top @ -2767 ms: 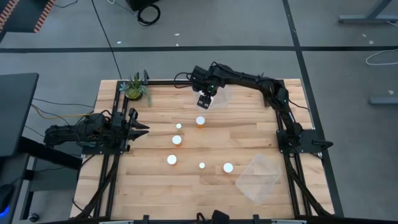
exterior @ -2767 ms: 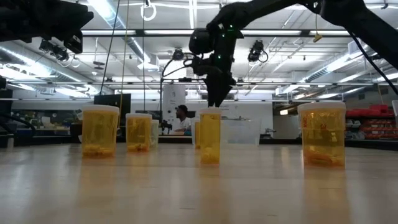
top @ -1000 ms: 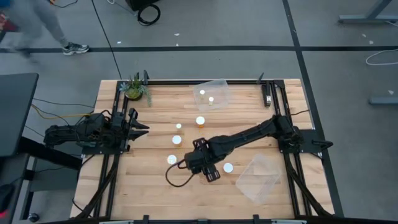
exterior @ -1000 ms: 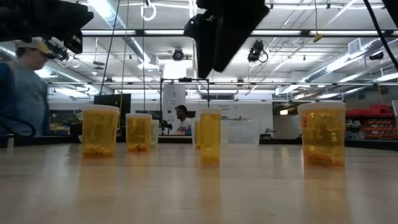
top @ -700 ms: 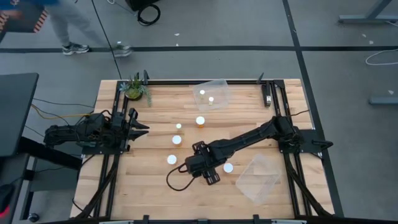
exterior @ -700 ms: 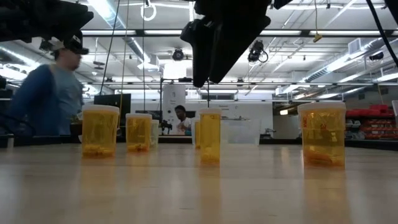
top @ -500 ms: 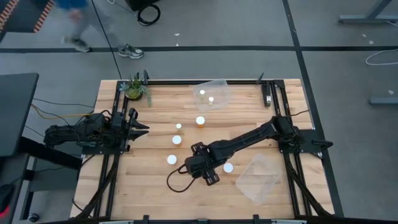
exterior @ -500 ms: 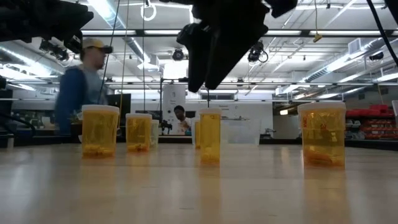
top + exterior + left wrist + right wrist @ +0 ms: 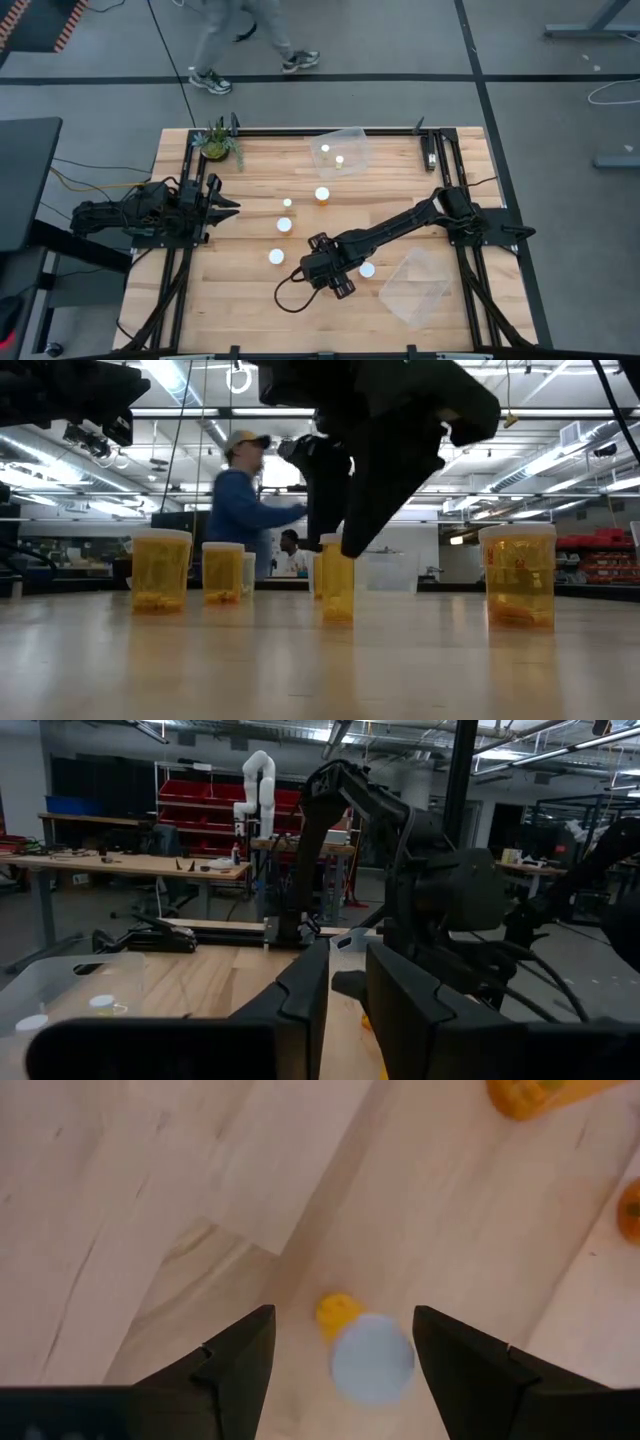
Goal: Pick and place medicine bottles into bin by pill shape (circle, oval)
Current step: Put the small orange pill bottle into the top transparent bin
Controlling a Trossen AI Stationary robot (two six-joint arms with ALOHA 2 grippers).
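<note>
Several orange medicine bottles with white caps stand upright on the wooden table (image 9: pixel 230 300): caps (image 9: pixel 322 194), (image 9: pixel 283 225), (image 9: pixel 276 257), (image 9: pixel 367 269). My right gripper (image 9: pixel 323 268) is open, pointing steeply down over a narrow bottle (image 9: pixel 372 1358) near the table's middle. Its two fingers stand either side of that bottle's cap (image 9: pixel 336 541) without touching. The arm hides this bottle in the high view. My left gripper (image 9: pixel 347 995) rests at the table's left edge, open by a narrow gap, holding nothing.
A clear bin (image 9: pixel 345 140) at the far edge holds two bottles (image 9: pixel 325 150). A second clear bin (image 9: pixel 415 285) lies near the right front. A small plant (image 9: pixel 217 140) stands at the far left corner. A person walks past beyond the far edge.
My right gripper has come down toward the narrow bottle near the table's middle and turned a good way, its fingers staying open. The bottles have not moved. A person has walked from left to right behind the table.
</note>
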